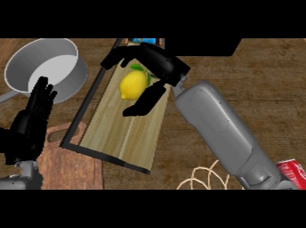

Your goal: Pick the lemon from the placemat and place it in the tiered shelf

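Head view, sole view. Located the lemon (pixel 133 84) over the far end of the tiered shelf (pixel 124 133), enclosed by the curled fingers and thumb of the right hand (pixel 159 62). Judged pick, transfer and release complete; withdrawal outstanding. Noted the left hand (pixel 31 120) at near left, fingers straight, resting beside the pot (pixel 14 58). Confirmed lemon-to-shelf contact. Found the shelf's lower tiers hidden; identified no placemat with certainty.
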### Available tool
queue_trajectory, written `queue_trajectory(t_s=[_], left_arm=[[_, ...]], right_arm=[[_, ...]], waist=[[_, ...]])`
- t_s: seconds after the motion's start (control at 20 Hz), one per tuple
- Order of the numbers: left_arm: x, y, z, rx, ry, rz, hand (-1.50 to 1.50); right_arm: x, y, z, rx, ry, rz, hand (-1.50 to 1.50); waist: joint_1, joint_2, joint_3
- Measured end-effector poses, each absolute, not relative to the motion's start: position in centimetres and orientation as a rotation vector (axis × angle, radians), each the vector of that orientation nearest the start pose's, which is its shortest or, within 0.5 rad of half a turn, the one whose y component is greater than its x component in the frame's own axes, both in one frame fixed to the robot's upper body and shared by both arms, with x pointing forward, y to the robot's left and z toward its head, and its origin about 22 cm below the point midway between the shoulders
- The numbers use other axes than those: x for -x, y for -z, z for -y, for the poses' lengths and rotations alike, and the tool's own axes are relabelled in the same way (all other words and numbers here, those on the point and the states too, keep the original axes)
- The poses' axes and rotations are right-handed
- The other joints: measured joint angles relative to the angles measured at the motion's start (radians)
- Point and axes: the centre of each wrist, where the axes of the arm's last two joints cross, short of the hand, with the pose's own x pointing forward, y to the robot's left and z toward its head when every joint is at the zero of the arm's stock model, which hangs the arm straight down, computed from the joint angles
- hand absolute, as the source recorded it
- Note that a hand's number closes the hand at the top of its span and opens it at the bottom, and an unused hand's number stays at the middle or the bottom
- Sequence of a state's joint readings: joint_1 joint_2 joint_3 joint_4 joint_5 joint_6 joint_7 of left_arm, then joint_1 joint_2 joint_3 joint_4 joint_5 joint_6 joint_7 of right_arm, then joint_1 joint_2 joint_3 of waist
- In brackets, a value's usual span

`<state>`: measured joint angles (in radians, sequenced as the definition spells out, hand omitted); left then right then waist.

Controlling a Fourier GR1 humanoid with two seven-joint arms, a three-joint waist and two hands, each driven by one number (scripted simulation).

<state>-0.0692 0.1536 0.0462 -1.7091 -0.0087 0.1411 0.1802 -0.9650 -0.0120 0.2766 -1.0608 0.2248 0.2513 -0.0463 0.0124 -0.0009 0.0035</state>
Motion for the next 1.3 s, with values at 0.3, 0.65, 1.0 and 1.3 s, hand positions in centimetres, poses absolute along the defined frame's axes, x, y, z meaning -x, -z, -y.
queue_trajectory(t_s=[0.3, 0.65, 1.0, 1.3], left_arm=[[-25.6, -6.0, -26.1, -0.243, -0.032, 1.609, 0.0], [-25.4, -5.7, -26.1, -0.249, -0.03, 1.606, 0.0], [-25.8, -5.9, -26.5, -0.241, -0.027, 1.611, 0.0], [-25.8, -5.4, -25.7, -0.222, -0.018, 1.614, 0.0]], right_arm=[[-39.0, -16.5, 4.9, -0.311, -1.051, 1.855, -1.5], [-41.0, -19.8, 7.4, -0.389, -0.863, 1.871, -1.5], [-44.3, -23.3, 14.2, -0.289, -0.697, 1.82, -1.5], [-46.3, -24.3, 22.3, -0.246, -0.654, 1.787, -1.5]], waist=[[-0.006, 0.005, -0.001], [-0.005, 0.002, -0.003], [0.002, 0.006, -0.004], [0.015, 0.012, -0.003]])
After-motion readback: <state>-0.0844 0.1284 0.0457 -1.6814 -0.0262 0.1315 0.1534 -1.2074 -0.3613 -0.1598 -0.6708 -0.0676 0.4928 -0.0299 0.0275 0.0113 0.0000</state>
